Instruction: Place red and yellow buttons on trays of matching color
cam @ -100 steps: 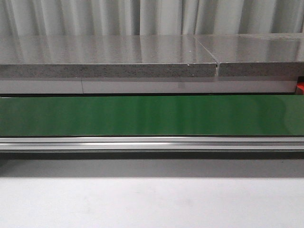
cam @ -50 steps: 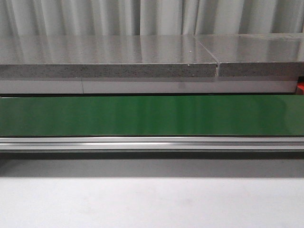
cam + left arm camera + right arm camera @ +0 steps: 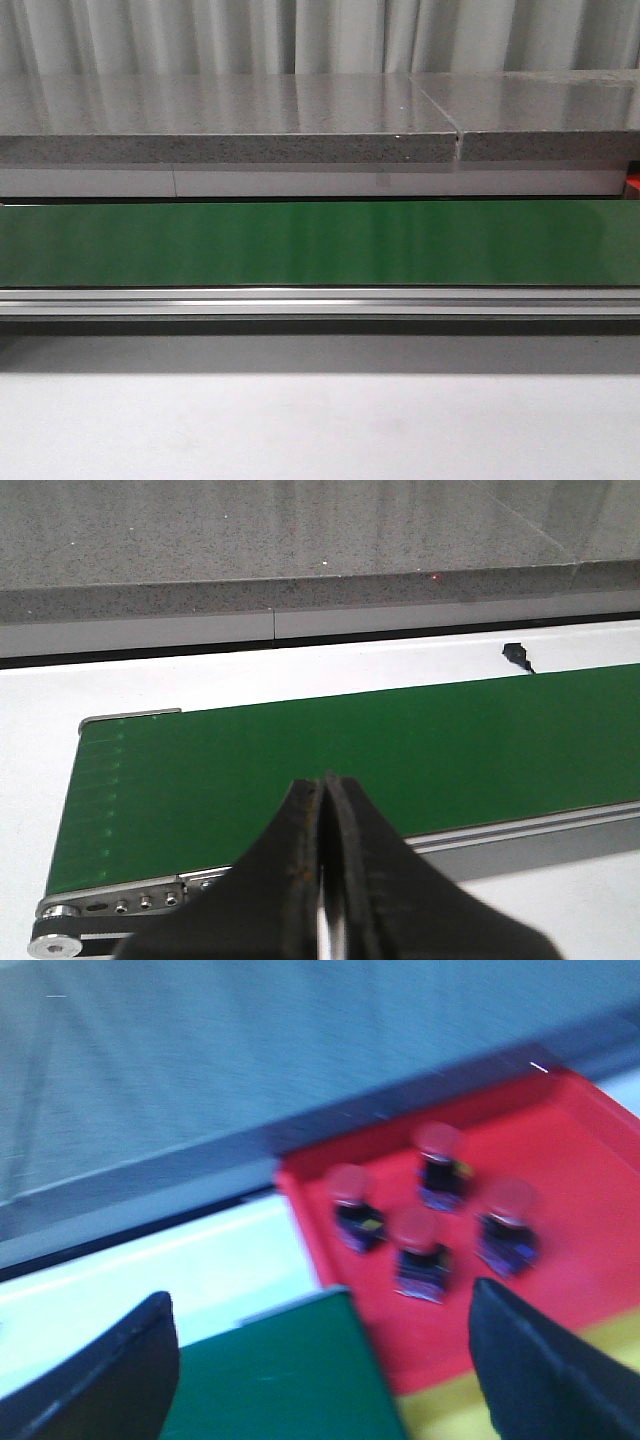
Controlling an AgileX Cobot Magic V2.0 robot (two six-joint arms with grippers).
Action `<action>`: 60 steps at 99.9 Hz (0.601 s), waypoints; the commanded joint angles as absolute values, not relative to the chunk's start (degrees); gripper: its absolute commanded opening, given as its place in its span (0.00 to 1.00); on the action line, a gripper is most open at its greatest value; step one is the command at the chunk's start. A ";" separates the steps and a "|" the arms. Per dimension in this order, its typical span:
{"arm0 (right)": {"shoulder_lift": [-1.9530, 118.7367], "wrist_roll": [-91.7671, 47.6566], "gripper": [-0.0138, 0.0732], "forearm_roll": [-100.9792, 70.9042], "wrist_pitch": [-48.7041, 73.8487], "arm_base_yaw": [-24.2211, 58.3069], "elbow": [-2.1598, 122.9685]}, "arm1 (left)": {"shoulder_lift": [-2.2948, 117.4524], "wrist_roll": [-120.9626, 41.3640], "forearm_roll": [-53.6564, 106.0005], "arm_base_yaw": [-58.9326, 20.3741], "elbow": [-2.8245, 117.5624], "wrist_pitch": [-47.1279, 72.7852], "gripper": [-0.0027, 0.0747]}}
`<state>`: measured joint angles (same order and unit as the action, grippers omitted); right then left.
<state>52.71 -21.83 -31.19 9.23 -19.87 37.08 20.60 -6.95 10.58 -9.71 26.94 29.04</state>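
Belt (image 3: 320, 243): green, smooth, slight sheen. Rail (image 3: 320, 300): brushed metal. Counter (image 3: 230, 115): speckled stone look, polished, reflective. Table (image 3: 320, 425): white, matt. Tray (image 3: 580, 1150): red, smooth plastic look.

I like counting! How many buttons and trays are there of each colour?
Red buttons: 4, all on the red tray
Yellow buttons: 0 in view
Red tray: 1
Yellow tray: 1, only its edge shows
Total: 6

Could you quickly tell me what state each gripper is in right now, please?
Left gripper: closed, holding nothing, over the green belt.
Right gripper: open, empty, near the red tray with four red buttons.
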 commanded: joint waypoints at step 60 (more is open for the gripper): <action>27.45 -35.05 0.84 -31.72 18.79 -2.16 31.16 | 20.93 -6.94 11.41 -10.12 28.51 24.99 0.01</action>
<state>30.26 -34.30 -31.31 21.56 -2.18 31.61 20.60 -6.95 10.58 -9.71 26.94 29.04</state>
